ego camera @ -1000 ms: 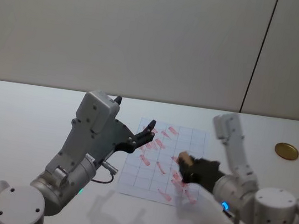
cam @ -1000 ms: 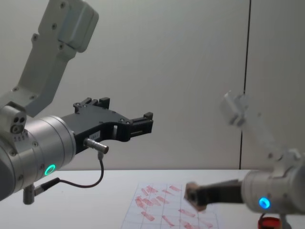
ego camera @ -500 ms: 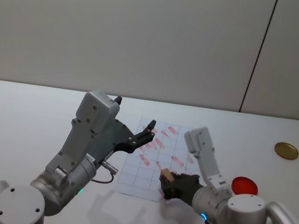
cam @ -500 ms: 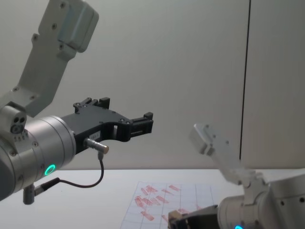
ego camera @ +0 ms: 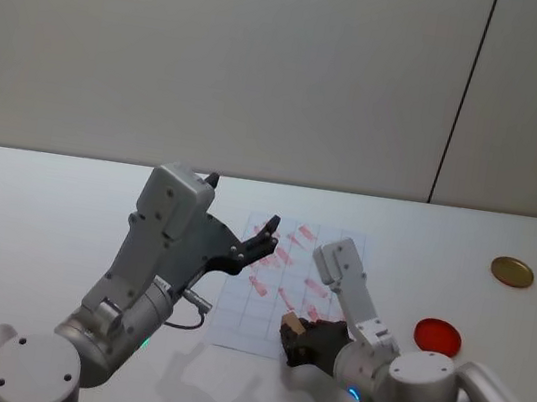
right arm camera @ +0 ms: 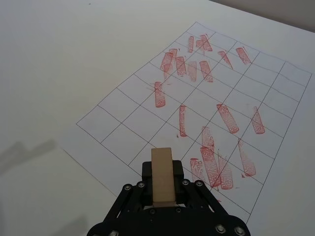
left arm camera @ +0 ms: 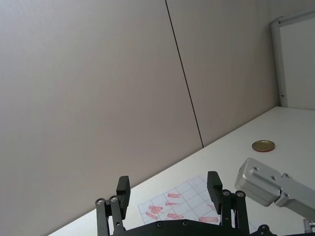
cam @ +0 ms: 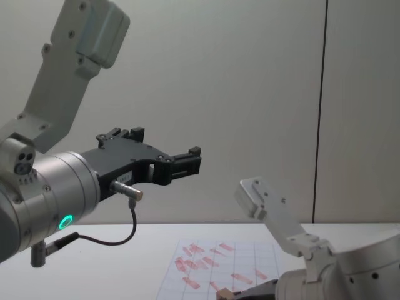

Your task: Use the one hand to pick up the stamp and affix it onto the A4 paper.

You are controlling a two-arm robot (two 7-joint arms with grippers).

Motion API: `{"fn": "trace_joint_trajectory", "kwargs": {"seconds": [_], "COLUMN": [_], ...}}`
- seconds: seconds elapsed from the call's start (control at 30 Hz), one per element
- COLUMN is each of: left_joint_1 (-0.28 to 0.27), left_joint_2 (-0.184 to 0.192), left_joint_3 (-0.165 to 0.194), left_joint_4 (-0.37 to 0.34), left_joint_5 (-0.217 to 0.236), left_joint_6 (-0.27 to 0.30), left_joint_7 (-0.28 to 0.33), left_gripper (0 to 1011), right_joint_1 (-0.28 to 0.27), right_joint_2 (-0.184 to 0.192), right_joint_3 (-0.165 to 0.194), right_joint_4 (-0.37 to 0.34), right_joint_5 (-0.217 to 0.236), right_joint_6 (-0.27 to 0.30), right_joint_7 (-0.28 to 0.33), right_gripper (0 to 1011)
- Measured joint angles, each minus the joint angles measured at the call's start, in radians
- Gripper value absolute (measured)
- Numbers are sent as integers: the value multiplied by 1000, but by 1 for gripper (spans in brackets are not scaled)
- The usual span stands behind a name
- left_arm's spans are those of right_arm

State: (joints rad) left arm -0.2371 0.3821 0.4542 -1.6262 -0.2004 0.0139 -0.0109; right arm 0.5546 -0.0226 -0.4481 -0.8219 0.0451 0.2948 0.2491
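**Status: transport stage, stamp held over the sheet.**

1. Right gripper (ego camera: 294, 334): clenched on the stamp (right arm camera: 162, 172). The wooden block sits between the two black fingers with its long axis pointing out ahead of them. The grasp step counts as complete.

2. Stamp position: in the head view the block lies at the near edge of the A4 paper (right arm camera: 123, 128), toward the middle of that edge. The right wrist view places it over the near row of grid cells. Whether its printing face touches the sheet cannot be determined; judged from that view, it is above the surface rather than pressed down.

3. A4 paper: flat on the worktop (ego camera: 34, 217). Many red marks fill the far and right-hand cells. The cells along the near and left side are blank, and the stamp is just beside these.

4. Left gripper (left arm camera: 168, 189): released, fingers spread with nothing between them. It hangs raised over the left part of the sheet and takes no part in the work.

5. Other items: the red ink pad (ego camera: 438, 335) and a gold disc (ego camera: 512, 270) lie to the right of the sheet, well apart from the stamp.

**Remaining:** lower the block squarely onto a blank cell, press, then lift straight off. A tilted descent is likely to leave a partial or smeared mark.
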Motion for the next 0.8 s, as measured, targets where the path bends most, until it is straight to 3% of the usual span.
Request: {"fn": "trace_joint_trajectory", "kwargs": {"seconds": [0.43, 0.8], "left_joint_1": [0, 0], "left_joint_2": [0, 0], "left_joint_3": [0, 0], "left_joint_4": [0, 0], "left_joint_5": [0, 0], "left_joint_6": [0, 0], "left_joint_7": [0, 0], "left_gripper": [993, 993], "right_joint_1": [27, 32], "right_joint_2": [-17, -22], "right_joint_3": [-7, -7], "right_joint_4": [75, 99], "right_joint_5": [-18, -18], "right_joint_6": [-24, -30], "right_joint_7": [-4, -5], "right_gripper": [219, 220]}}
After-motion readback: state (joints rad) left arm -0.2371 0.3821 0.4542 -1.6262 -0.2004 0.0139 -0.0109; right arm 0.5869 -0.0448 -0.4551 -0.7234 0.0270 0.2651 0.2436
